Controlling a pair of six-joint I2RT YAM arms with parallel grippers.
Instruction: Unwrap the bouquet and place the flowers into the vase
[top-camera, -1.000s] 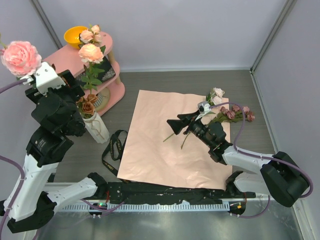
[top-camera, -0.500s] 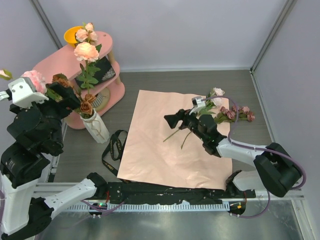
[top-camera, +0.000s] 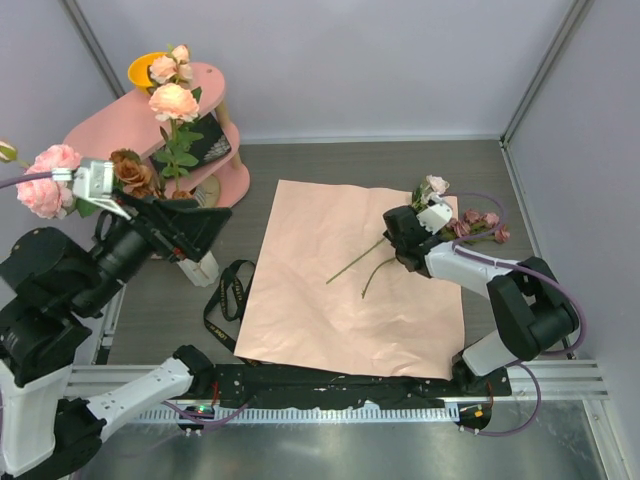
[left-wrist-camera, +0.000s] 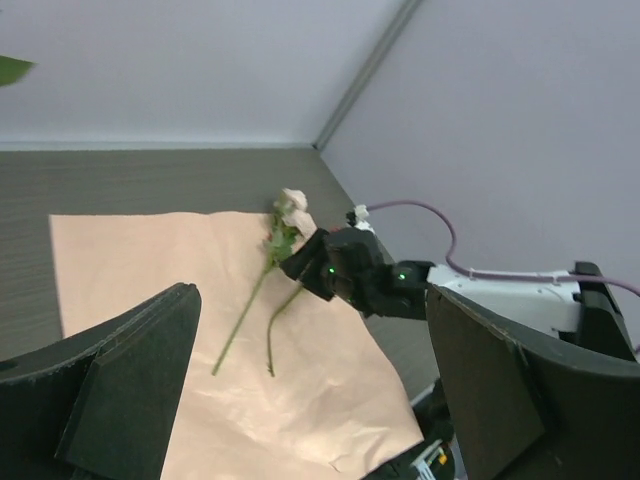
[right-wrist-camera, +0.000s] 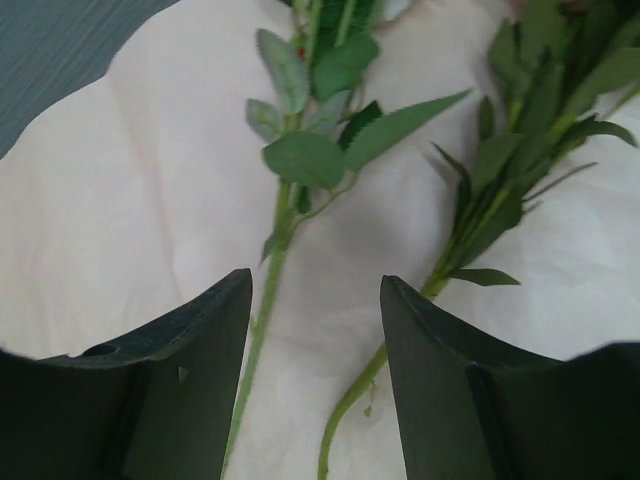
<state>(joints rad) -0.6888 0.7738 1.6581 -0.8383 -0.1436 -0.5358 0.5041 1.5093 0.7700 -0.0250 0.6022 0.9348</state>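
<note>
Salmon-pink paper (top-camera: 330, 290) lies spread flat on the table (top-camera: 400, 160) in the overhead view, with the black ribbon (top-camera: 225, 295) off its 9 o'clock edge. Loose flowers (top-camera: 455, 225) lie at the sheet's 2 o'clock corner, two stems trailing toward its centre, and the right arm (top-camera: 470, 262) reaches over them. At 10 o'clock the vase (top-camera: 203, 268) already holds several blooms beside the pink shelf (top-camera: 110, 125). It is partly hidden by the left arm (top-camera: 120, 255).

From the left wrist, the left fingers (left-wrist-camera: 120, 380) stand wide apart and empty, facing the sheet.

From the right wrist, the right fingers (right-wrist-camera: 170, 390) sit low over the paper with a gap between them. One green stem (right-wrist-camera: 350, 400) lies in that gap at 6 o'clock, and nothing is clamped. The stems look light, thin, springy and probably slick. Leaves and blooms would crush or snag, so the bare lower stem seems the place to pinch, without catching the soft paper.
</note>
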